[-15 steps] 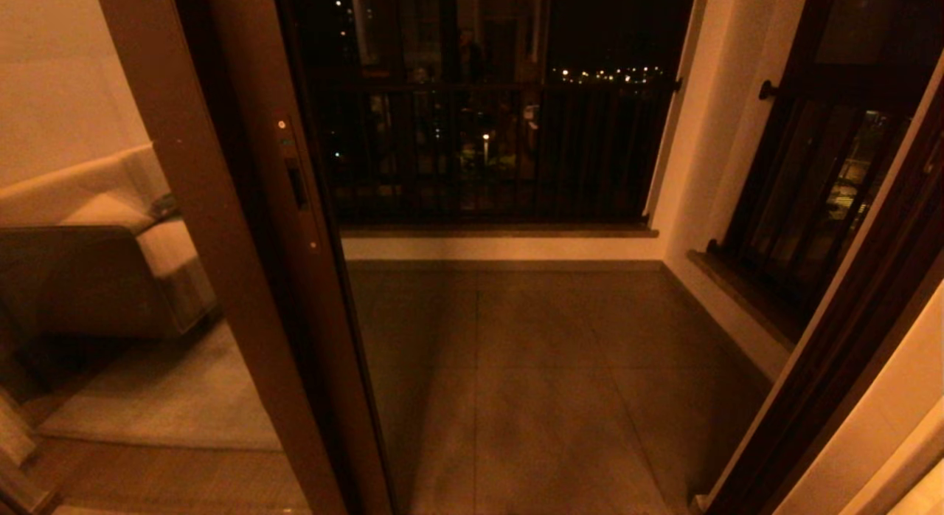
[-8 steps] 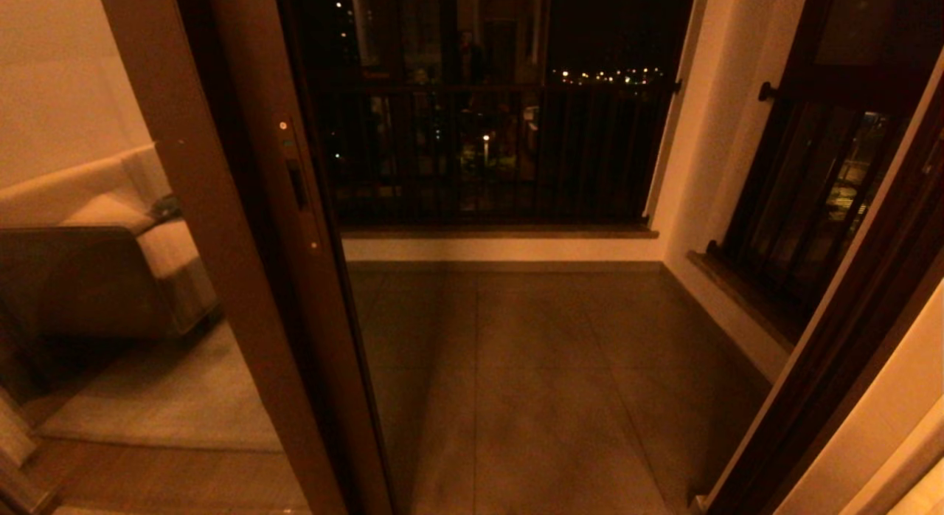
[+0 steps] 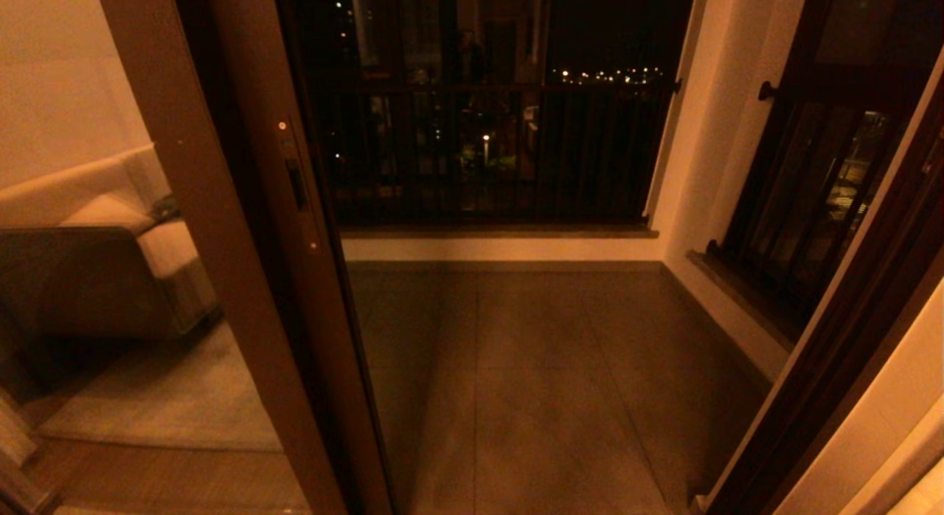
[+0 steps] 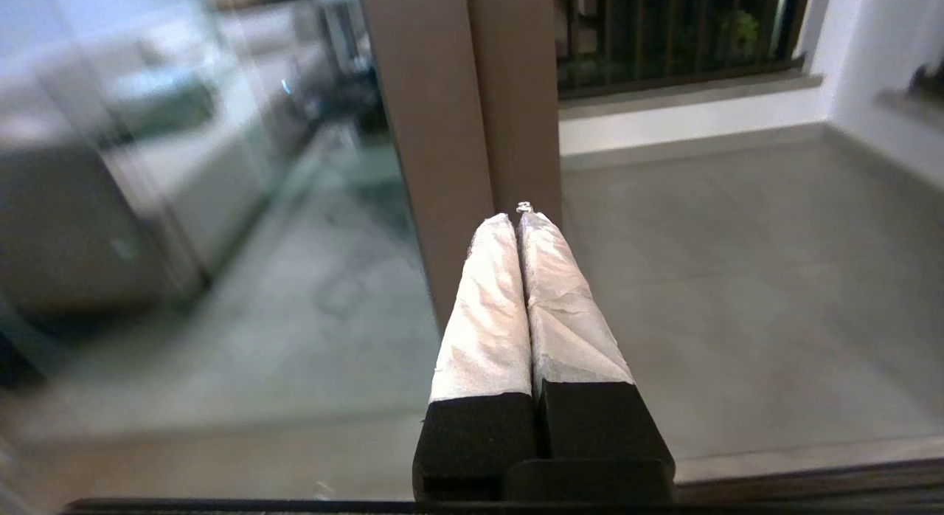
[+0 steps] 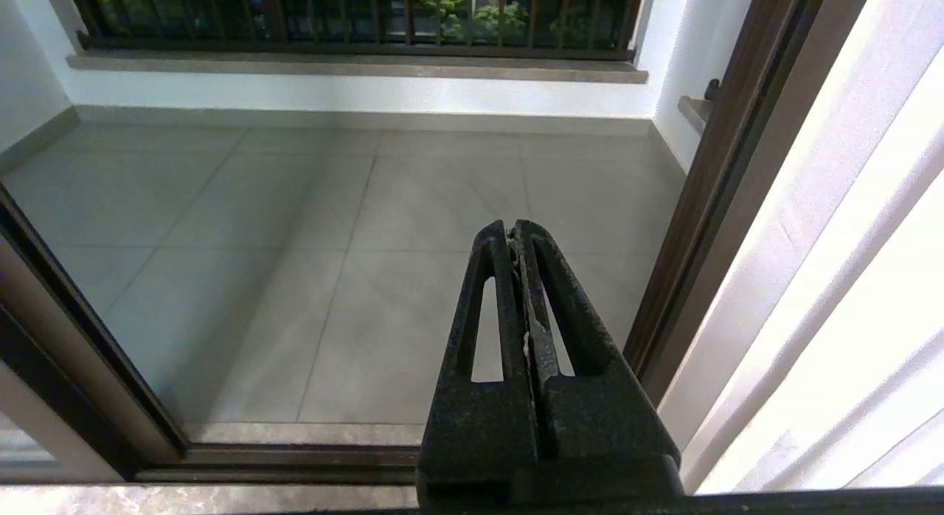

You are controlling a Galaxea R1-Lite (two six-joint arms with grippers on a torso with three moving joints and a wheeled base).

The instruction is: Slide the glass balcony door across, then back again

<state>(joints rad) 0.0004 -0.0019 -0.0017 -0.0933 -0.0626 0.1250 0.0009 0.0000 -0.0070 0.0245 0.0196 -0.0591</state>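
Nothing much has shifted since the earlier head views: the glass balcony door (image 3: pixel 221 227) sits where it did, far over on the left, with the opening onto the tiled balcony floor (image 3: pixel 538 382) wide and clear to its right. Its brown stile carries the narrow dark handle slot (image 3: pixel 296 184) at about mid height in the head view.

Neither arm shows in the head view. In its own wrist view the left gripper (image 4: pixel 519 218) has its white-wrapped fingers pressed together with nothing between them, tips pointed at the stile's edge and close to it; whether they actually touch the frame I cannot tell from this angle. The right gripper (image 5: pixel 510 231) is likewise closed and empty, hanging near the right side of the opening beside the dark door jamb (image 5: pixel 708 205), apparently idle.

The risk, as I judge it, lies in pushing with closed tips against a smooth, narrow stile. If the contact is off-centre, the fingers could skid off the edge onto the glass or past it into the gap. A push angled away from the track could also bind the panel rather than roll it.
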